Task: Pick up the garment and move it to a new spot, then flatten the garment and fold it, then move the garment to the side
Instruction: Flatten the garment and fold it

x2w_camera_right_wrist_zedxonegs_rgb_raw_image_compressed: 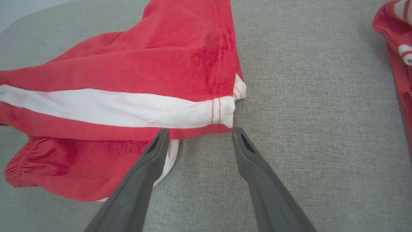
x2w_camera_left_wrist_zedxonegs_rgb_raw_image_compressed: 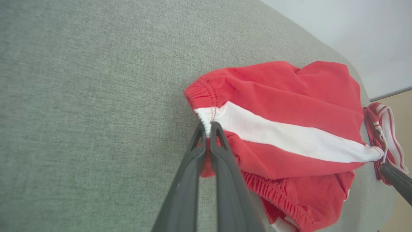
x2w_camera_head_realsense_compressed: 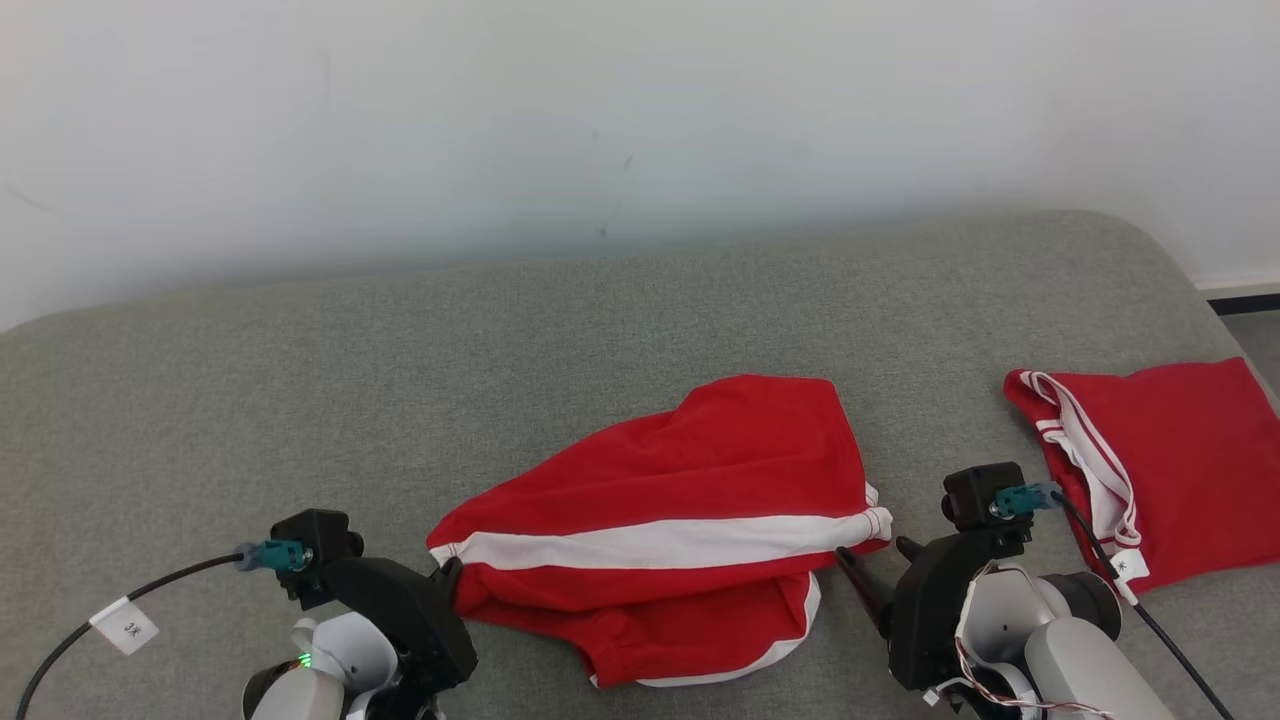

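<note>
Grey cushion (x2w_camera_head_realsense_compressed: 300,380) lies open left of the garment (x2w_camera_head_realsense_compressed: 700,470); folded red cloth (x2w_camera_head_realsense_compressed: 1190,460) crowds right.

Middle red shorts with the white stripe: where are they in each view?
Head view: shorts lower centre.
Left wrist view: shorts right of centre.
Right wrist view: shorts in the left half.
Shared landmark: their white stripe, in all three.

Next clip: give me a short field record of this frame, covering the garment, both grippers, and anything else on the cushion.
surface: grey cushion
garment: red shorts, white side stripe, rumpled, mid-cushion
left gripper: shut on the shorts' waistband end, at the stripe
right gripper: open, at the stripe's hem end, nothing gripped
other item: second red garment, lying at the right
task stage: shorts not yet flattened
</note>
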Available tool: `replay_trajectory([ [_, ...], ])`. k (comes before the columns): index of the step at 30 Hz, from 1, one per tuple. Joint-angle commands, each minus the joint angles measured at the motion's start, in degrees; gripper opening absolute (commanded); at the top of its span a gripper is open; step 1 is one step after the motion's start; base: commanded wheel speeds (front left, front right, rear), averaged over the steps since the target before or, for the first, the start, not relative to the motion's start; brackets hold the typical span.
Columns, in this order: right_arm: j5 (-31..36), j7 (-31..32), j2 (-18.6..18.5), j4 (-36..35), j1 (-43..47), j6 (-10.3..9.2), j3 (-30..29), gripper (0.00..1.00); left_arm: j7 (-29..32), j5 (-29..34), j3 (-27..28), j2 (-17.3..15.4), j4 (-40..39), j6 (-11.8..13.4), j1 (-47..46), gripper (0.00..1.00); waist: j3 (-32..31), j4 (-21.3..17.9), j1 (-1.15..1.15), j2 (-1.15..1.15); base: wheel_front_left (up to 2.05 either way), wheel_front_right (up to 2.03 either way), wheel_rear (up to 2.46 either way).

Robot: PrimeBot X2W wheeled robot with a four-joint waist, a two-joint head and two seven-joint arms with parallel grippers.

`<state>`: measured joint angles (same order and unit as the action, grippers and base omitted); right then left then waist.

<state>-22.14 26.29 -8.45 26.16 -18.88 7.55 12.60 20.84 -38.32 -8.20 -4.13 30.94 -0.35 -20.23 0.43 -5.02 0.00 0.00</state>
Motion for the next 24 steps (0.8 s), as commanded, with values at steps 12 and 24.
replay_trajectory([
  [12, -0.7, 3.9, -0.5, -1.7, -2.3, -0.14, 0.1, 1.00, 0.8, -3.2, 1.7, -1.4, -0.6, -2.2, -2.4, 0.00, 2.6, -0.4, 0.00, 0.00, 0.00, 0.00, 0.00],
  [24, 1.8, 4.3, 1.8, 0.2, -4.2, -0.14, -1.4, 1.00, 1.5, -4.6, 2.2, -2.8, -2.8, -2.5, -2.5, 0.00, 4.6, -0.8, 0.00, 0.00, 0.00, 0.00, 0.00],
])
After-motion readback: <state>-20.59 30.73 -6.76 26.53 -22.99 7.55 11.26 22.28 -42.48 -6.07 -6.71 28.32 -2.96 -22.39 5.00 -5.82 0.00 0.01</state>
